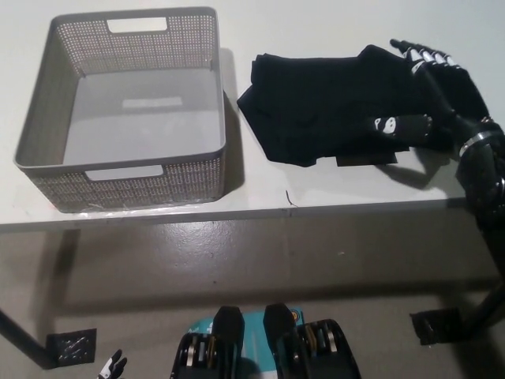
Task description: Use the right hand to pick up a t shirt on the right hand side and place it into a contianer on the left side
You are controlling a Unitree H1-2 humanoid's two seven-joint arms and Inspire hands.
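Note:
A folded black t-shirt (331, 106) lies on the white table (260, 197), right of centre. My black right hand (422, 99) hovers over the shirt's right part, fingers spread apart, thumb reaching toward the shirt's middle; it holds nothing. The grey perforated basket (47, 118) stands on the table's left side, with nothing inside. Only the fingertips of my white left hand (112, 367) show at the bottom left edge, well below the table.
The table's front edge (237, 217) runs across the middle of the picture, with grey floor below it. A narrow strip of bare table separates basket and shirt. A black table foot (438, 324) stands at the lower right.

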